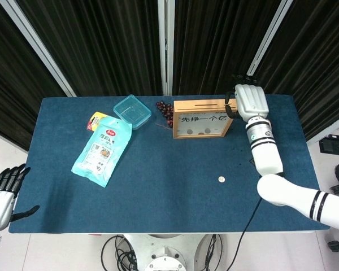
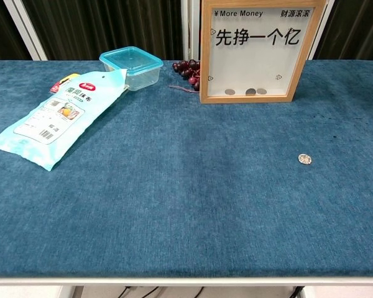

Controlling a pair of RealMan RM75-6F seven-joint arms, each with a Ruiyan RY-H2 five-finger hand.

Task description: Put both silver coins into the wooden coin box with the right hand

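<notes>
Dark pleated curtains hang behind a table (image 1: 158, 186) covered in blue cloth. At its far edge stands the wooden coin box (image 1: 205, 118), upright, with a slot along its top and a white front panel bearing black characters; in the chest view three coins show at the bottom of its window. The right hand (image 1: 250, 101) is raised at the box's right top corner, seen from the back, with its fingers (image 1: 242, 77) curled over and pointing away from the camera. Whether they pinch anything or touch the frame cannot be told, since the black fingertips are hard to make out against the dark curtains. One silver coin (image 1: 221, 179) lies flat on the cloth, well apart from those fingers, nearer the robot and to the left of the right forearm.

The left hand (image 1: 1, 192) hangs off the table's near left corner, fingers spread and holding nothing.

Left of the right hand's fingers, past the box, lies a bunch of dark grapes (image 1: 165, 110), then a clear container with a teal lid (image 1: 131, 111), and a light blue pack of cleaning cloths lying flat over a yellow and red packet (image 1: 95, 119).
</notes>
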